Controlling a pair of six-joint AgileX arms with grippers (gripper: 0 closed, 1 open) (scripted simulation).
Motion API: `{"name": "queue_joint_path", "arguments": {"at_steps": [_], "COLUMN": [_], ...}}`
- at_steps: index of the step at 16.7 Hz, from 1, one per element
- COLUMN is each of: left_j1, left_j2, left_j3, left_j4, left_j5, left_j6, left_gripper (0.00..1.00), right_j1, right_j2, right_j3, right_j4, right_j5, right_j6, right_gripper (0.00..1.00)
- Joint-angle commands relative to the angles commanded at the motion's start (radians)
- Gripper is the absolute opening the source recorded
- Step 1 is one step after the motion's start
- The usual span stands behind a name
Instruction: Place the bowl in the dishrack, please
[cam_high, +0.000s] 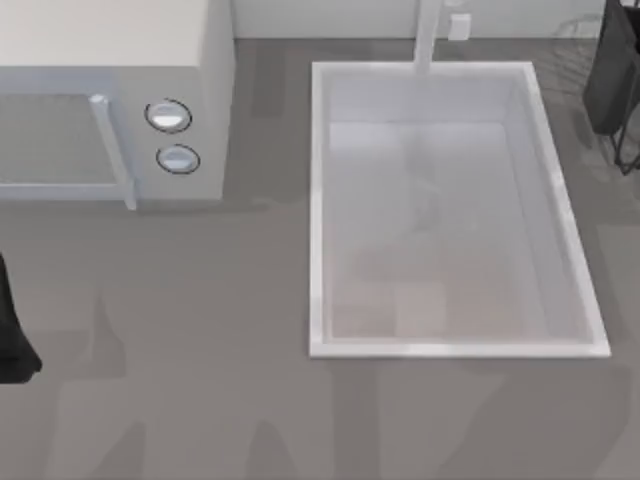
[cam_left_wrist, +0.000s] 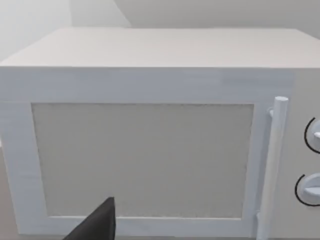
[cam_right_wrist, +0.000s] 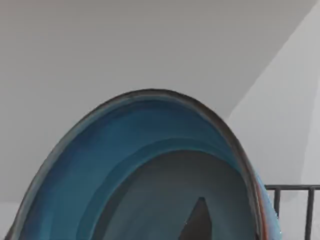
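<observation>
The bowl (cam_right_wrist: 125, 165) is glossy teal-blue with a thin reddish-brown rim. It sits very close in the right wrist view, tilted up against the pale wall. My right gripper is shut on it, with one dark fingertip (cam_right_wrist: 199, 222) showing inside the bowl. My right arm (cam_high: 612, 75) reaches in at the table's far right corner, above the thin black wires of the dishrack (cam_high: 627, 150). A black bar of the dishrack (cam_right_wrist: 295, 188) shows just beside the bowl's rim. My left arm (cam_high: 12, 335) is parked at the table's left edge.
A white microwave (cam_high: 110, 100) with two round knobs stands at the back left, and its door (cam_left_wrist: 142, 160) faces the left wrist camera. The white sink basin (cam_high: 318, 200) takes up the middle right, with a tap post (cam_high: 428, 35) behind it.
</observation>
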Motion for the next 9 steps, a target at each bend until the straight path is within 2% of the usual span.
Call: {"name": "queue_joint_path", "arguments": {"at_steps": [3, 9], "left_j1": [0.000, 0.000], "left_j2": [0.000, 0.000], "left_j3": [0.000, 0.000], "left_j4": [0.000, 0.000], "left_j5": [0.000, 0.000], "left_j6": [0.000, 0.000], "left_gripper": [1.00, 1.00], "right_j1": [0.000, 0.000], "right_j2": [0.000, 0.000], "right_j3": [0.000, 0.000], "right_j4": [0.000, 0.000], "right_j5": [0.000, 0.000], "right_j6": [0.000, 0.000], "right_gripper": [0.98, 1.00]}}
